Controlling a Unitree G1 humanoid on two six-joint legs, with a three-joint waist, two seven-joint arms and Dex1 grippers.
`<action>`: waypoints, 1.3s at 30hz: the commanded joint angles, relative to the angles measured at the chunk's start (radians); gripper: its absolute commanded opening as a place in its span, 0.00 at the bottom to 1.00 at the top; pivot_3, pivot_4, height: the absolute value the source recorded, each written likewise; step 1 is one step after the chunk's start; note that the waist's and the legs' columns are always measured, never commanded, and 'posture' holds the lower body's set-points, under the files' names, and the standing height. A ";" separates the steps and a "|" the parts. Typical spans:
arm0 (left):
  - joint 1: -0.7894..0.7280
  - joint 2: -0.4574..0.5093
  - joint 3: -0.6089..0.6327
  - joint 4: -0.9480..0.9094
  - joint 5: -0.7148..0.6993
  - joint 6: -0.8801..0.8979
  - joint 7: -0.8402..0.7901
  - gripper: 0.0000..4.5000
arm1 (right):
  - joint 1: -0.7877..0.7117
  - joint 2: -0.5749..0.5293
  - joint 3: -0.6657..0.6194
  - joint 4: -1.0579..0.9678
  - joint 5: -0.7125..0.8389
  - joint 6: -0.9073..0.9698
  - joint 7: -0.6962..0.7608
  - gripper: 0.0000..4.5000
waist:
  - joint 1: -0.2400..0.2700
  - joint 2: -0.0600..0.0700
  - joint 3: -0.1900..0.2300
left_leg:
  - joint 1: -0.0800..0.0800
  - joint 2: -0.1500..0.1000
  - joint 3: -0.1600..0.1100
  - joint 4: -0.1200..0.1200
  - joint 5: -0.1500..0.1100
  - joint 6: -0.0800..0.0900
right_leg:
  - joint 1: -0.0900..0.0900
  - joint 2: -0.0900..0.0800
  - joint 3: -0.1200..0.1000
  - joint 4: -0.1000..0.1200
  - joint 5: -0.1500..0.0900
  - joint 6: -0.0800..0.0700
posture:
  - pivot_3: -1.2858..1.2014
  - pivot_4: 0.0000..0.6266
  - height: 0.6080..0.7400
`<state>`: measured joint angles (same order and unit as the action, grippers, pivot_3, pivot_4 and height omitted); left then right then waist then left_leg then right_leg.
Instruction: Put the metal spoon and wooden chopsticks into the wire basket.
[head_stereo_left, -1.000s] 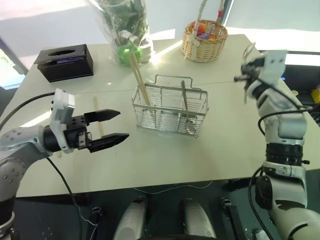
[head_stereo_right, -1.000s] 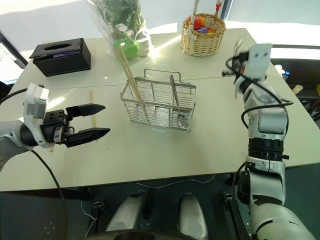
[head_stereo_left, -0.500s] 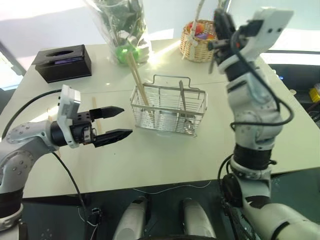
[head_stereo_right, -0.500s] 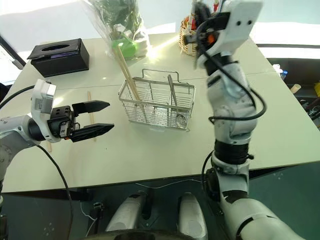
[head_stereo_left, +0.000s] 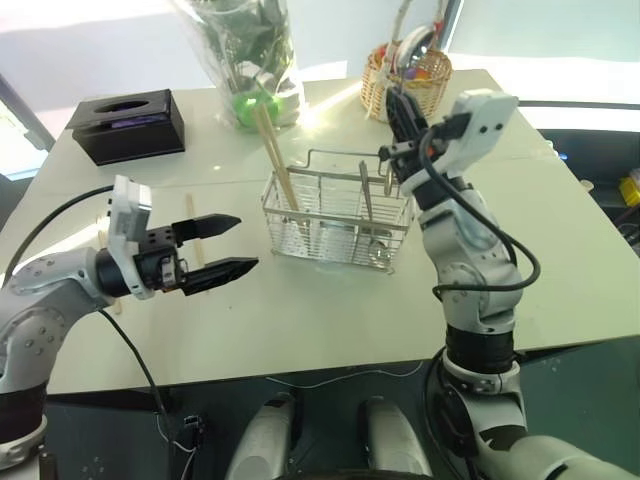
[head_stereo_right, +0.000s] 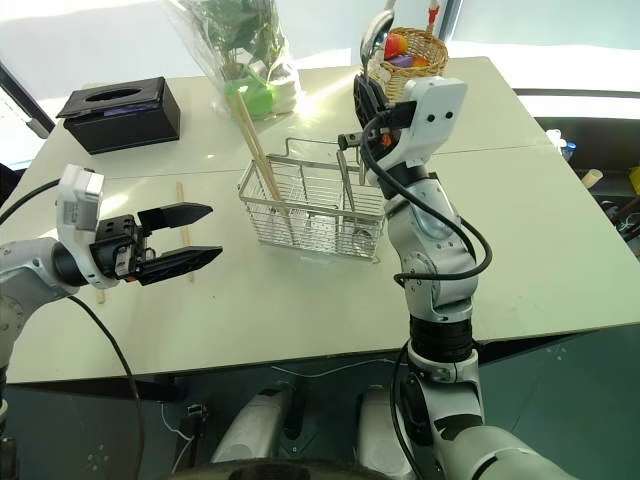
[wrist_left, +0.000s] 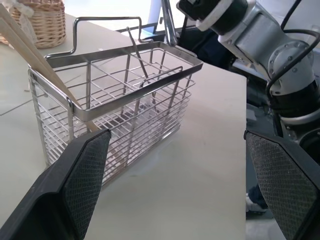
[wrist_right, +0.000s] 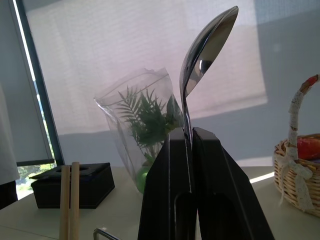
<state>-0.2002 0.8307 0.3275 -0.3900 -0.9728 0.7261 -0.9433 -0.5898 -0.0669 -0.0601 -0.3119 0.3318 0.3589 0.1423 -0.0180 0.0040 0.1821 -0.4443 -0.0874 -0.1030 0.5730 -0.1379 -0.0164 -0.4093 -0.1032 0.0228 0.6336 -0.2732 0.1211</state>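
My right gripper (wrist_right: 188, 145): clamped on spoon (wrist_right: 202, 55), above basket (head_stereo_left: 340, 215); my left gripper (head_stereo_left: 228, 246): wide apart, empty.

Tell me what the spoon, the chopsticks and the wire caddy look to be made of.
Metal spoon: polished metal, mirror-bright bowl. Wooden chopsticks: pale matte wood, likely unfinished. Wire basket: shiny silver wire, probably plated or stainless steel.

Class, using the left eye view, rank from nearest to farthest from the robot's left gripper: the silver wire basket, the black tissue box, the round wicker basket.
1. Silver wire basket, just beyond the left gripper, mid-table.
2. Black tissue box, at the table's far left.
3. Round wicker basket, at the far edge.
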 joint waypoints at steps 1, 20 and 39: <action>0.002 -0.001 0.038 -0.024 -0.022 -0.011 0.004 1.00 | 0.013 0.009 0.015 -0.028 -0.008 -0.049 0.010 0.01 | 0.000 0.000 0.000 | 0.000 0.000 0.000 0.000 0.000 0.000 | 0.000 0.000 0.000 0.000 0.000 0.000 | 0.52 0.24 1.00; -0.006 0.003 0.039 -0.027 -0.037 -0.005 0.024 1.00 | 0.062 0.011 0.034 -0.033 -0.049 -0.102 0.001 0.99 | 0.000 0.000 0.000 | 0.000 0.000 0.000 0.000 0.000 0.000 | 0.000 0.000 0.000 0.000 0.000 0.000 | 0.52 0.24 1.00; 0.038 -0.137 0.021 0.094 0.273 -0.205 0.268 1.00 | -0.185 -0.395 -0.175 -0.250 0.368 0.589 0.112 0.99 | 0.005 -0.001 0.000 | -0.001 0.000 -0.001 0.000 0.000 0.000 | 0.002 -0.004 -0.001 -0.001 0.000 0.000 | 0.52 0.24 1.00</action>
<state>-0.1595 0.7023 0.3341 -0.3151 -0.7581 0.5626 -0.7236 -0.7409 -0.4263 -0.2005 -0.5120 0.6069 0.8502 0.2255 -0.0125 0.0035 0.1819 -0.4451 -0.0877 -0.1035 0.5732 -0.1379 -0.0162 -0.4071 -0.1077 0.0222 0.6327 -0.2734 0.1208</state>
